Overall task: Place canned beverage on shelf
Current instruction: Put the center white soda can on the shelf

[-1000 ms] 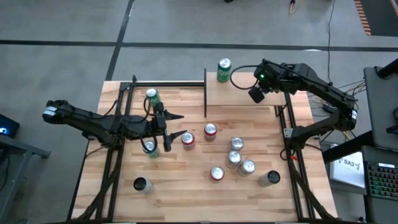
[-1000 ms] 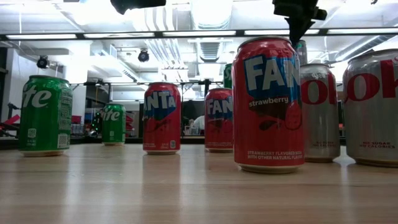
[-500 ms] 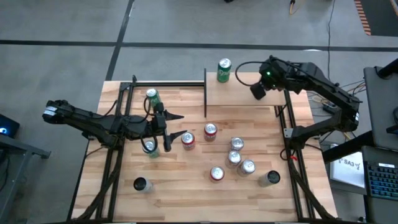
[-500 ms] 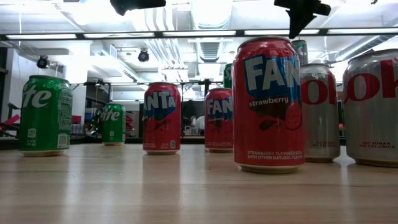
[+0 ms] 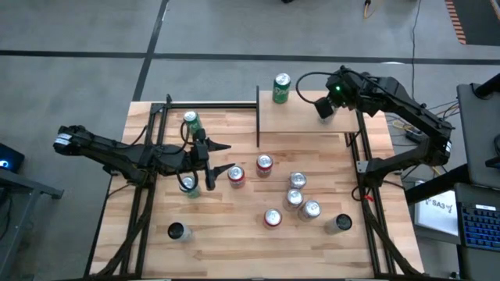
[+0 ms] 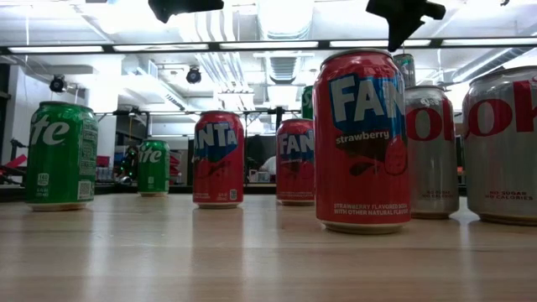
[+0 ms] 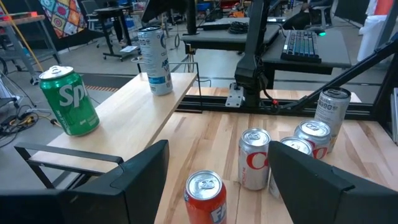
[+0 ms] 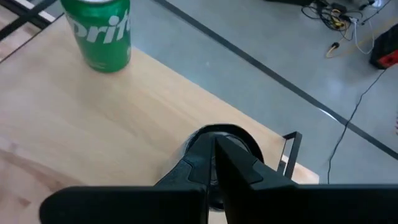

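A butcher-block worktop (image 5: 234, 234) in a concrete-floored workshop carried a scatter of drink cans. The shelf (image 5: 308, 117), a pale board at the worktop's far edge, held a green Sprite can (image 5: 281, 88) upright at its far left corner. The right claw (image 5: 324, 108), fingers pressed shut on nothing, hung over the shelf's far right part, apart from that can. The left claw (image 5: 218, 160) hovered near the worktop's middle with fingers spread and empty, a red Fanta can (image 5: 236, 176) just beside it and silver cans (image 5: 298, 191) farther right.
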Controlling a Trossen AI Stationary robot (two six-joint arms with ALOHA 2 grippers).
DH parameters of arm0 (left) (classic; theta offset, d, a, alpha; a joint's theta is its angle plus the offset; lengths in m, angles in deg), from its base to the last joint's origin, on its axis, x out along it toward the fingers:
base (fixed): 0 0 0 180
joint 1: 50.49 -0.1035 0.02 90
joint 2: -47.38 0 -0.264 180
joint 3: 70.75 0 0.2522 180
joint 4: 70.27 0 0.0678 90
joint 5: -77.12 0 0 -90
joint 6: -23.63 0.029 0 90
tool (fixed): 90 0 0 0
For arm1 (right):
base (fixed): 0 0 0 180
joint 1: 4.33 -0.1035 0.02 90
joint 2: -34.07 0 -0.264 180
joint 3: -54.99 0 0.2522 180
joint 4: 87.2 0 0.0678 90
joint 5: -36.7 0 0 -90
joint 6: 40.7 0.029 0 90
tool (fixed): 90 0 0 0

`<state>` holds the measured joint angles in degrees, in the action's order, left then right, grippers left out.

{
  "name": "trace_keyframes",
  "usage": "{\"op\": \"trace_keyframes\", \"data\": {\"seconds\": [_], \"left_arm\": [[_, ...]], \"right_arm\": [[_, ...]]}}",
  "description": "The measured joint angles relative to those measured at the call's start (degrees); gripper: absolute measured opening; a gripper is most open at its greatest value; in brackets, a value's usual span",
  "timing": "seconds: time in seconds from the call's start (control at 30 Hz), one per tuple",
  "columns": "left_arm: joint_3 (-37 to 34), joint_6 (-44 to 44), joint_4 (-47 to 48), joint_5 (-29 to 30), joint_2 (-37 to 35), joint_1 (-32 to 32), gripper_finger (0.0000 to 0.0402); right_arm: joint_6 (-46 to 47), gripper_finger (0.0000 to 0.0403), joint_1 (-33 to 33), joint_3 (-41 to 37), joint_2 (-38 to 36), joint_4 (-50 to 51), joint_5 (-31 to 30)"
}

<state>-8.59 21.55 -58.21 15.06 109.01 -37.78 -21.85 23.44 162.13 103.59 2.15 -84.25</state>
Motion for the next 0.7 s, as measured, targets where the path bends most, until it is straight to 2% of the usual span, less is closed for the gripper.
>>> {"op": "trace_keyframes", "data": {"seconds": [0.7], "left_arm": [[0.0,-0.44,0.0,0.0,0.0,0.0,0.026]], "right_arm": [[4.84,0.0012,0.0,-1.61,-0.09,6.63,-1.14]]}}
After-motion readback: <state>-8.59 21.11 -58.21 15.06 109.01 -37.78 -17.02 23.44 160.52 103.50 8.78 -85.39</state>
